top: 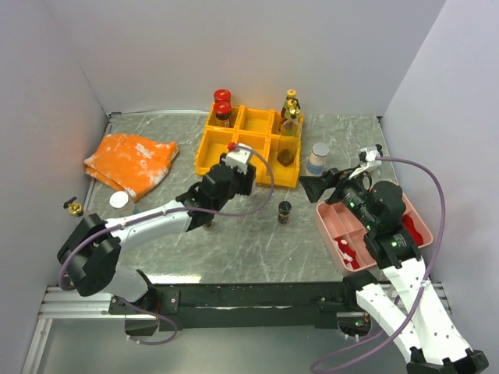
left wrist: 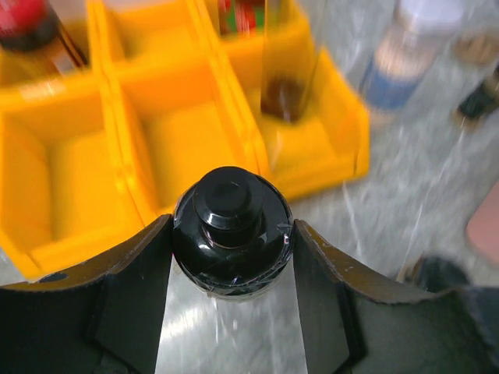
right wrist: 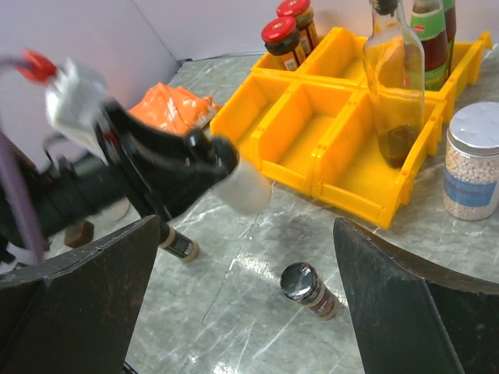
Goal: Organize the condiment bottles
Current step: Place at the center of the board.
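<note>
Fingers of left gripper clamped on black-capped bottle, well above marble table, just before yellow bins. Right gripper spread wide, holding nothing; small dark bottle upright nearby, apart from bins.

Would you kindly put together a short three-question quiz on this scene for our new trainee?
1. True or false: the right gripper is holding a bottle.
2. What is the left gripper closed on? A) a red-capped bottle B) the black-capped bottle C) a silver-capped jar
3. Fill in: in the yellow organizer, the tall clear bottle stands in the near-____ compartment.

Key: 1 false, its jaws stand wide open and empty; 2 B; 3 right.
</note>
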